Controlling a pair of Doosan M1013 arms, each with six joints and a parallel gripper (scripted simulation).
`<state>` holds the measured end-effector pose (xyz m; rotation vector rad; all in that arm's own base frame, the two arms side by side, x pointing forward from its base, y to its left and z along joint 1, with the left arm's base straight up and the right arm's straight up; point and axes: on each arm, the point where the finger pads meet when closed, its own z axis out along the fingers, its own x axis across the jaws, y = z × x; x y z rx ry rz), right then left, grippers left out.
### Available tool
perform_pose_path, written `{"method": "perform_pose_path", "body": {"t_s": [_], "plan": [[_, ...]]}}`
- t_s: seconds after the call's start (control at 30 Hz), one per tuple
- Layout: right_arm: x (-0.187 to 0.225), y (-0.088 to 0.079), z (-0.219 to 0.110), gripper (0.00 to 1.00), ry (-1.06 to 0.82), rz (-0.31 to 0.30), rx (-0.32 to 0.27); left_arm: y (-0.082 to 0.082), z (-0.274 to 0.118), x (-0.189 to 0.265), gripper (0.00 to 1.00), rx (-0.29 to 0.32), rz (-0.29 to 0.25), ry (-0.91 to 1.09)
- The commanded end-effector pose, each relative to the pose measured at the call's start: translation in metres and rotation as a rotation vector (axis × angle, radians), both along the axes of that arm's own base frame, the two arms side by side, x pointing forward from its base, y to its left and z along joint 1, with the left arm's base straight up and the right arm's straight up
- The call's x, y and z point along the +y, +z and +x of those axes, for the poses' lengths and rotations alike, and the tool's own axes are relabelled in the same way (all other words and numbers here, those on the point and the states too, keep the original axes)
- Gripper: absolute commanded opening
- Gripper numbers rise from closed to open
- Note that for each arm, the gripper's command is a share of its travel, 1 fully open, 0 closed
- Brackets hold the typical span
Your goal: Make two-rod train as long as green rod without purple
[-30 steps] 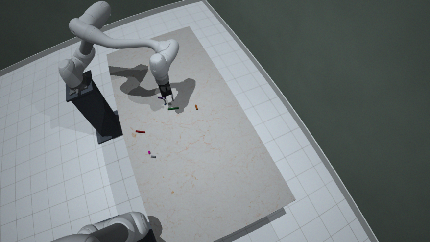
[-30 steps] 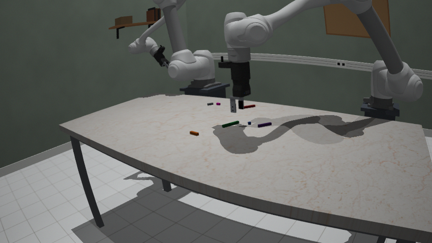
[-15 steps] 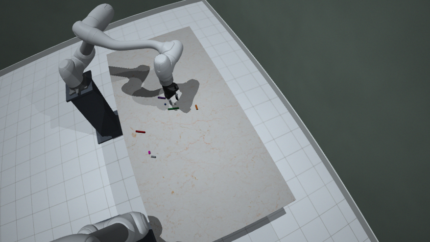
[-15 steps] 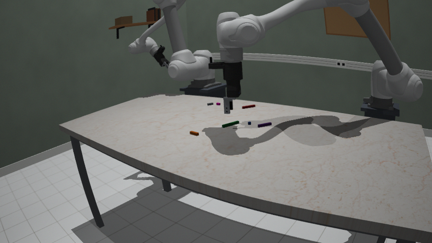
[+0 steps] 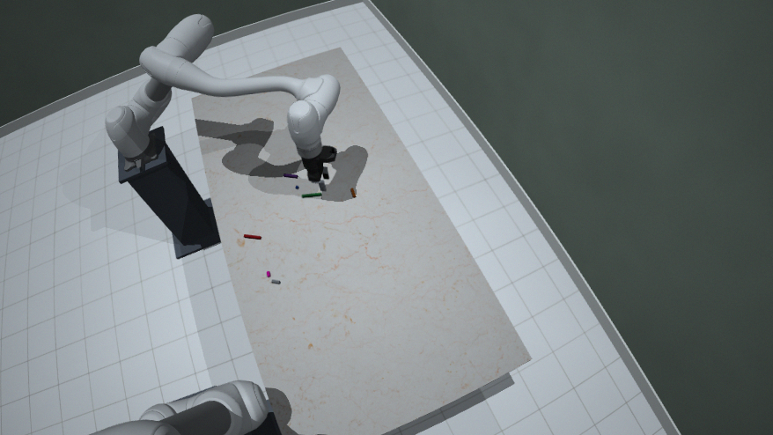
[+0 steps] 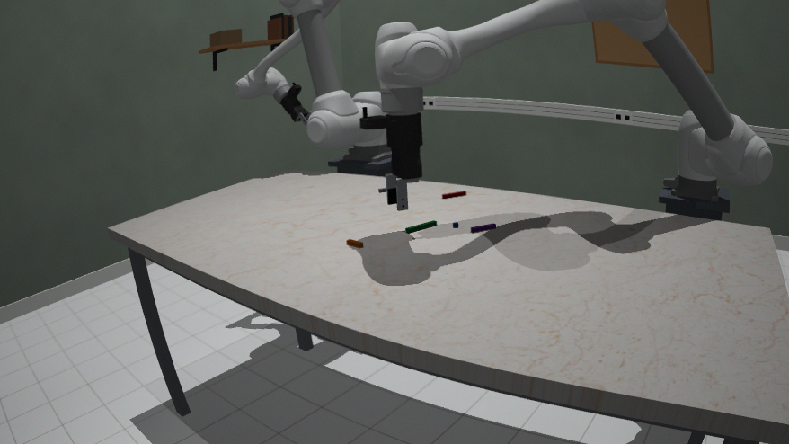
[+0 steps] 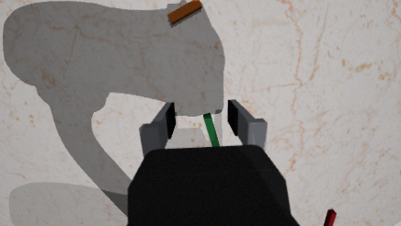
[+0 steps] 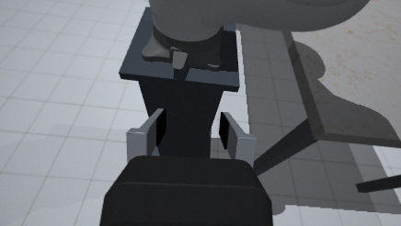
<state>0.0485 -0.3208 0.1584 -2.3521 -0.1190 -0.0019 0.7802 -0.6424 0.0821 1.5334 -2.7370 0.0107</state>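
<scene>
Our left gripper is fully open, empty. Below it lies the green rod. We judge the red rod light, rigid; grip mid-length, across its sides.
</scene>
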Motion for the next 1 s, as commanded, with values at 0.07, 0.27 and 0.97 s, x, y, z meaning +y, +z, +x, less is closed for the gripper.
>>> {"method": "perform_pose_path", "body": {"t_s": [0.07, 0.27, 0.97], "plan": [[0.0, 0.0, 0.0, 1.0, 0.0, -0.001, 0.0, 0.002, 0.014, -0.008, 1.0, -0.001, 0.007, 0.254], [0.0, 0.0, 0.0, 1.0, 0.0, -0.001, 0.0, 0.002, 0.024, -0.013, 1.0, 0.0, 0.006, 0.474], [0.0, 0.0, 0.0, 1.0, 0.0, -0.001, 0.0, 0.0, 0.047, -0.033, 1.0, 0.004, 0.005, 1.3]]}}
